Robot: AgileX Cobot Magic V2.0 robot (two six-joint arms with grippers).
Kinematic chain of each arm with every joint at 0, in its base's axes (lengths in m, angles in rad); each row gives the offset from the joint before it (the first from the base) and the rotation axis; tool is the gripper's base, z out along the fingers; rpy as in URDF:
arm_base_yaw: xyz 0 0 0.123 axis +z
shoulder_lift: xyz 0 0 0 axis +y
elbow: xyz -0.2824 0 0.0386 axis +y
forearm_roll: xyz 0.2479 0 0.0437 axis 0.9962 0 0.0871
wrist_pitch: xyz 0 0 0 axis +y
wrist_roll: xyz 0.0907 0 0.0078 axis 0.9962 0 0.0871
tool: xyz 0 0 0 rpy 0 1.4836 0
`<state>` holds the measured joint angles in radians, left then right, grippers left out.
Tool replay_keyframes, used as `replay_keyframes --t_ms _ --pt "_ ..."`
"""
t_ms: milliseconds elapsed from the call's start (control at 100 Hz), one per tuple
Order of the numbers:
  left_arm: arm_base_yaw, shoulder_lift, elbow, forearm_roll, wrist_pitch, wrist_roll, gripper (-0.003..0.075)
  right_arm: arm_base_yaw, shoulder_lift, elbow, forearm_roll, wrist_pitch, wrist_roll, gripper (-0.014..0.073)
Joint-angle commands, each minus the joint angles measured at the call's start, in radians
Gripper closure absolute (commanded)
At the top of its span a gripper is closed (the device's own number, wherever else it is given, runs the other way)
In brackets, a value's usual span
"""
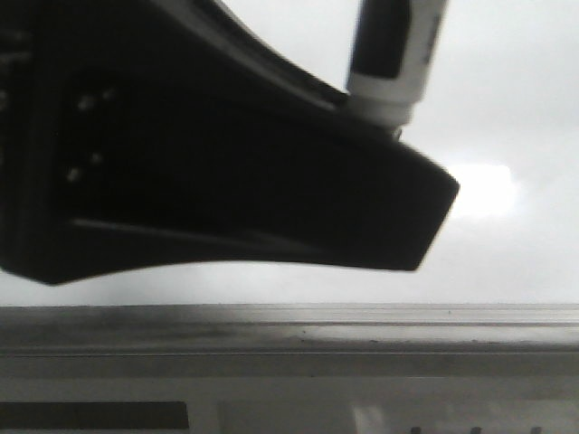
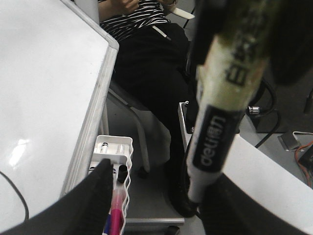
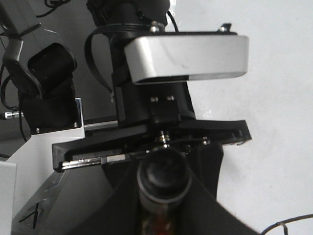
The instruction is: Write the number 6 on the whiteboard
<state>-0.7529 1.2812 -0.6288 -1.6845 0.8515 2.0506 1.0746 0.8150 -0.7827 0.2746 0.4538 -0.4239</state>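
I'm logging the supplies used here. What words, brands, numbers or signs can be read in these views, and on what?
"deli": white on the black band of the marker, left wrist view.
Black characters higher on the marker's barrel: too blurred to read.
Dark marks on the strip below the whiteboard, front view: too blurred to read.
Faint mark on a grey panel, right wrist view: unreadable.
Nothing else legible.

I am reading one brand only: "deli", in white letters on the black band of the marker pen (image 2: 213, 142), seen in the left wrist view. I am also seeing dark characters printed above it on the pen's white barrel, too blurred to read. I am finding no other legible text.
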Motion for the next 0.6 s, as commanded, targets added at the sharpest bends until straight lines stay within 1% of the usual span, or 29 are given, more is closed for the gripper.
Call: replay_keyframes --t_ms 0,100,230,280,420,590 --pt "-0.003 -0.018 -0.037 -0.089 0.049 0.039 0.0365 0.009 0.006 -0.035 0.022 -0.076 -0.003 0.0665" --pt "-0.003 -0.018 -0.037 -0.092 0.049 0.040 0.0378 0.009 0.017 -0.035 0.022 -0.081 -0.003 0.0665" --pt "-0.003 -0.018 -0.037 -0.093 0.049 0.041 0.0428 0.009 0.017 -0.035 0.033 -0.081 -0.003 0.0665" --pt "-0.003 -0.018 -0.037 -0.093 0.049 0.041 0.0437 0.009 0.017 -0.035 0.033 -0.081 -0.003 0.0665" --pt "-0.003 -0.018 -0.037 -0.096 0.053 0.044 0.0436 0.009 0.017 -0.035 0.033 -0.081 -0.003 0.0665" --pt "-0.003 -0.018 -0.037 -0.161 0.087 0.044 0.0437 0.009 0.017 -0.035 0.035 -0.081 -0.003 0.0665"
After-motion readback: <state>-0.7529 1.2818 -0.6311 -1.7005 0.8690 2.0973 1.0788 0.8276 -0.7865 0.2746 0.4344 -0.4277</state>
